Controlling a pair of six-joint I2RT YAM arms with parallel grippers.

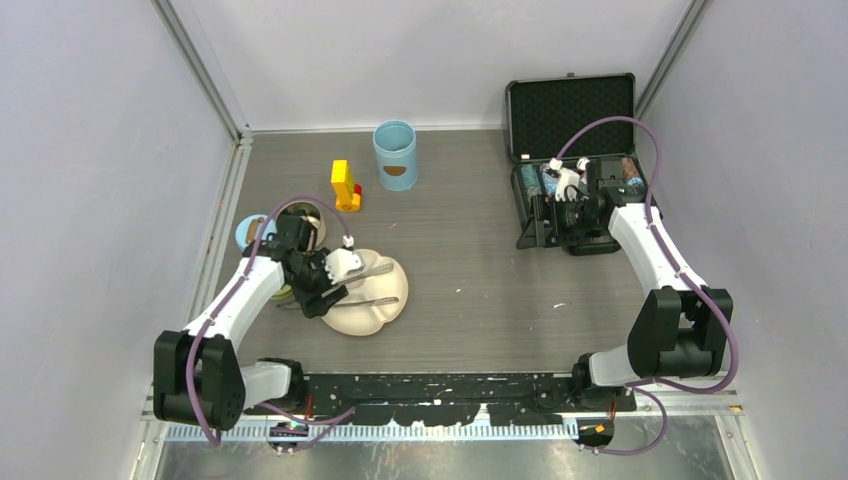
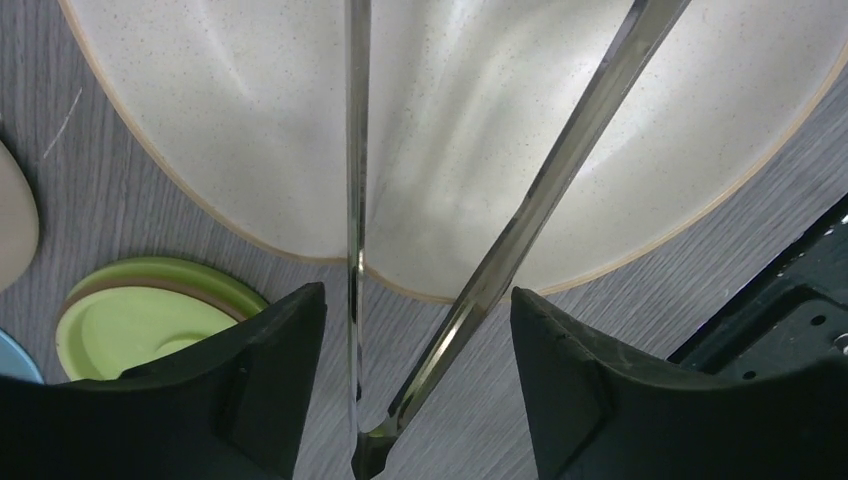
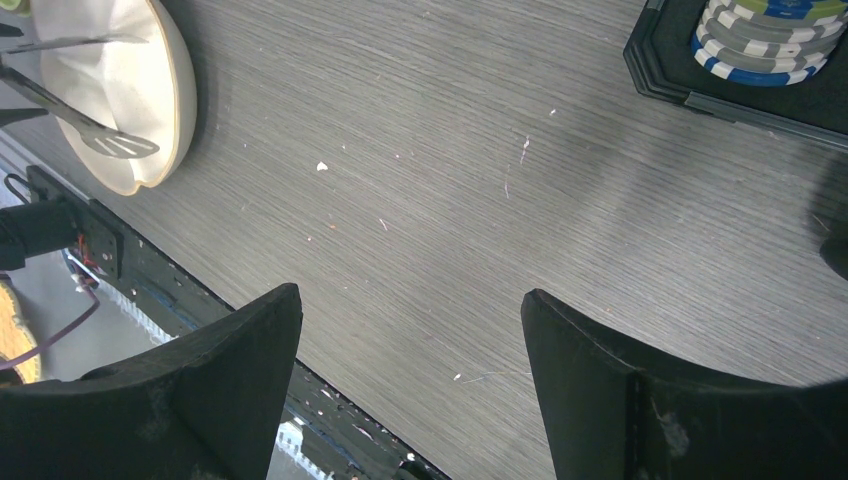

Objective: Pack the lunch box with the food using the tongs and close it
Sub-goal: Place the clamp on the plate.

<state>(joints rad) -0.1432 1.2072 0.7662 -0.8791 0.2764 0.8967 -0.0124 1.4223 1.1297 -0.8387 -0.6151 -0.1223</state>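
Observation:
The tongs (image 2: pixel 520 215) lie in a V across the cream plate (image 2: pixel 460 110), their joined end toward my left wrist. My left gripper (image 2: pixel 418 295) is open and straddles both tong arms near the joint, with a gap showing on each side. From above, the left gripper (image 1: pixel 335 290) sits at the plate's left edge. The light-blue lunch box canister (image 1: pixel 395 155) stands open at the back. Its blue lid (image 1: pixel 250 232), the steel bowl (image 1: pixel 305 220) and the green lid (image 2: pixel 130 320) lie left of the plate. No food shows on the plate. My right gripper (image 3: pixel 412 295) is open and holds nothing.
An open black case (image 1: pixel 575 120) stands at the back right, with my right gripper (image 1: pixel 562 195) hovering at its front. Stacked chips (image 3: pixel 765 40) sit in the case. A yellow-and-red block (image 1: pixel 345 185) stands left of the canister.

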